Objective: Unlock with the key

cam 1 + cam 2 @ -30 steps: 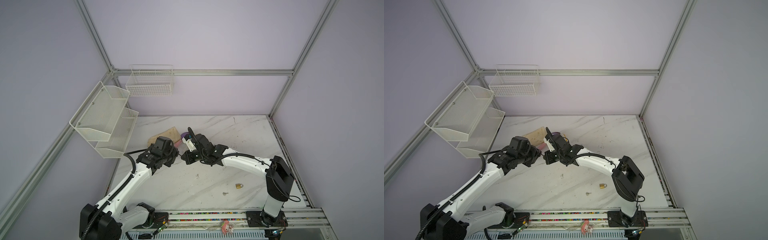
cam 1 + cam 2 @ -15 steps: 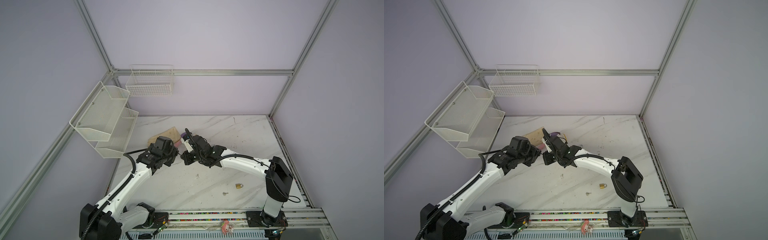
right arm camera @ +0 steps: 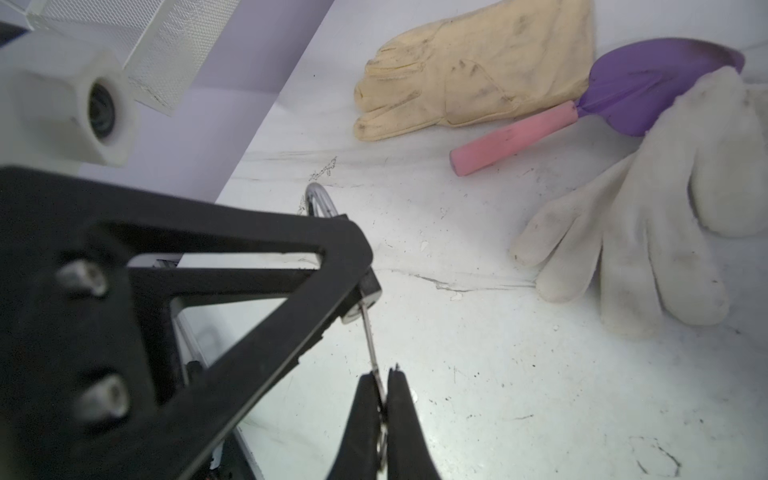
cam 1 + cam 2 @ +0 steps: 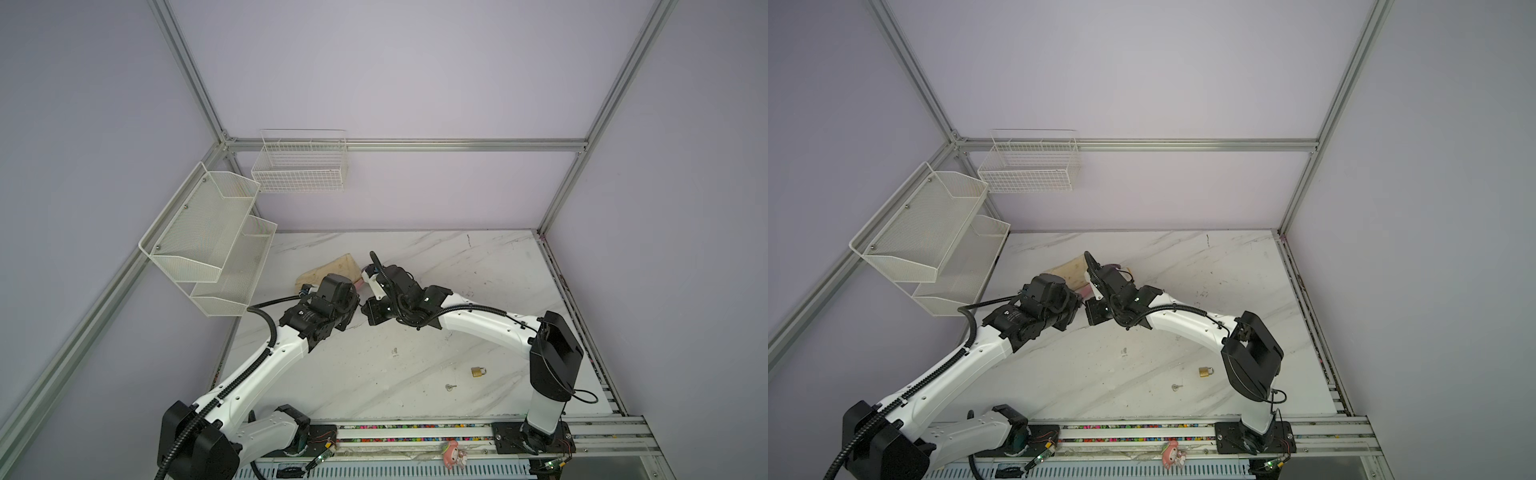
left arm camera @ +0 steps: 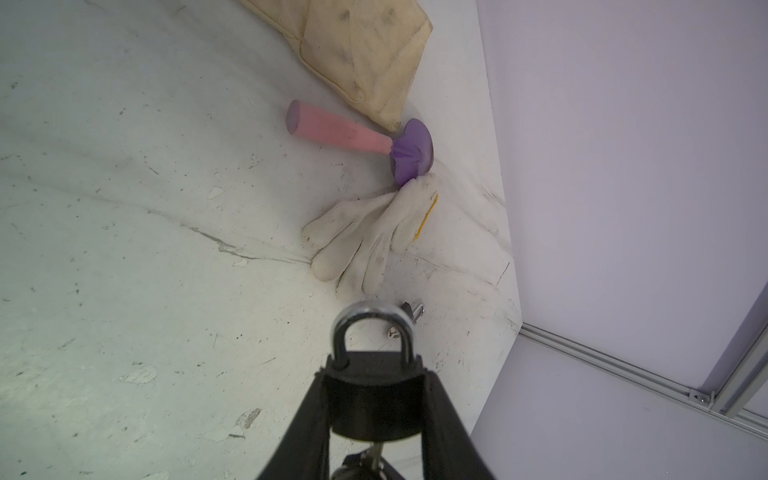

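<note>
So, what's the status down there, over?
Left tool clamped on padlock. Right tool pinching key, tip in keyhole. Shackle looks shut. White glove lies clear.

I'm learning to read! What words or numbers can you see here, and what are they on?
No text here can be read.
Label on the left arm: too small to read.
Black padlock: no writing shows.
Brass padlock: too small to tell.
</note>
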{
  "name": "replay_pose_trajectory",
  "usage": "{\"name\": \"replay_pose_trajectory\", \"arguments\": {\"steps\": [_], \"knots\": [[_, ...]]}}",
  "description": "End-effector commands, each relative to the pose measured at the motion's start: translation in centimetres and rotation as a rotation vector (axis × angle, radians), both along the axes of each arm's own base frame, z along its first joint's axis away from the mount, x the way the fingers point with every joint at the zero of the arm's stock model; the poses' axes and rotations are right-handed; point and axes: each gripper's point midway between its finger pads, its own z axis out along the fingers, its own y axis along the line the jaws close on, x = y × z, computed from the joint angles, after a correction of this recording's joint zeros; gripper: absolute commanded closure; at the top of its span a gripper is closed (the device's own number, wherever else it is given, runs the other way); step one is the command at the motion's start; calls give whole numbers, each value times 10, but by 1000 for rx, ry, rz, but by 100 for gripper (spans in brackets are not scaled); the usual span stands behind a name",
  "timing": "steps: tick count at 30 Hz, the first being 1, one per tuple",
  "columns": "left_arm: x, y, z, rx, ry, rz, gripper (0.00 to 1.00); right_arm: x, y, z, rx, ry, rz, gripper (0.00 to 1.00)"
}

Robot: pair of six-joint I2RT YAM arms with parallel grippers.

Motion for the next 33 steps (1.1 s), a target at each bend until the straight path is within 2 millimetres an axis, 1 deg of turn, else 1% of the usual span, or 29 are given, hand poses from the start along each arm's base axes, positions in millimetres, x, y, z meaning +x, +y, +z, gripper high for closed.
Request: {"name": "replay_pose_trajectory", "arguments": {"steps": [1,5,8,10,12,17,20,24,30,33], "knots": [[-35,-36,-8,-42,102,-209,100,16,31,104,332,-114,-14,100],[-44,-21,-24,50,158,-203,100,34,16,102,253,-129,-146,100],[-44,-14,-29,70,159,-192,100,39,8,97,216,-138,-186,100],[-43,-8,-30,98,161,-189,100,41,3,98,193,-145,-206,100],[-44,-4,-32,116,173,-186,100,41,-1,99,179,-144,-220,100],[-44,7,-40,158,201,-182,100,37,-4,100,178,-137,-211,100],[-45,12,-45,154,209,-166,100,37,-5,96,167,-129,-202,100],[-43,18,-47,162,209,-153,100,37,-10,92,162,-121,-201,100],[-44,23,-56,186,238,-155,100,40,-12,96,175,-111,-186,100],[-46,26,-58,193,240,-150,100,41,-13,92,165,-108,-187,100]]}}
